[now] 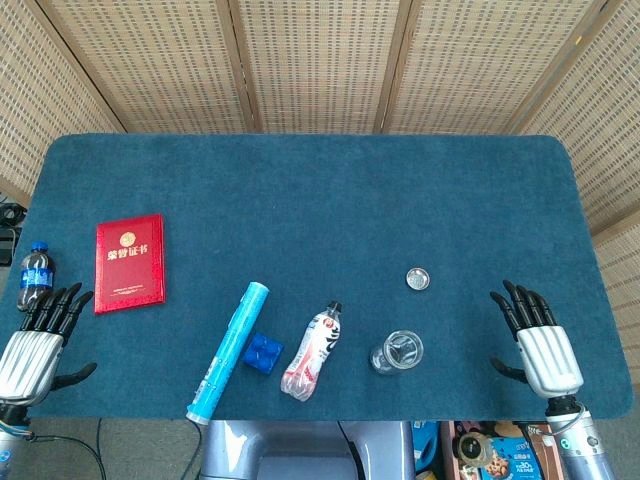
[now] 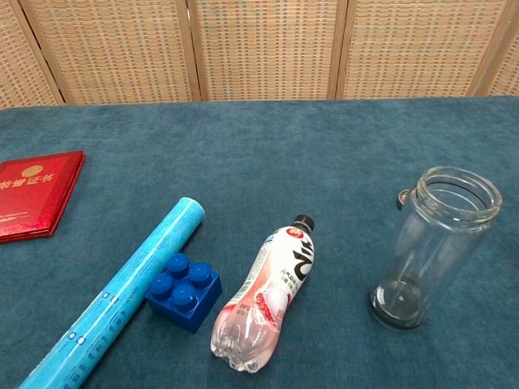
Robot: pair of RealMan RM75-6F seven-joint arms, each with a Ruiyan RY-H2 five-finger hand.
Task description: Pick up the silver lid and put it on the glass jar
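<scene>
Silver lid (image 1: 418, 277) lay just beyond the glass jar (image 1: 397, 352), left of the nearer, empty, spread-fingered right hand (image 1: 540, 338).

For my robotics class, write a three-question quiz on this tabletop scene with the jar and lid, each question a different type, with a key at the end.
1. True or false: the silver lid already sits on the glass jar.
2. Multiple choice: the blue brick lies between (A) the red booklet and the small cola bottle, (B) the light blue tube and the pink drink bottle, (C) the jar and the lid.
3. Fill in: the hand nearer the lid is the robot's ____ hand.

Key: 1 false; 2 B; 3 right.
</scene>
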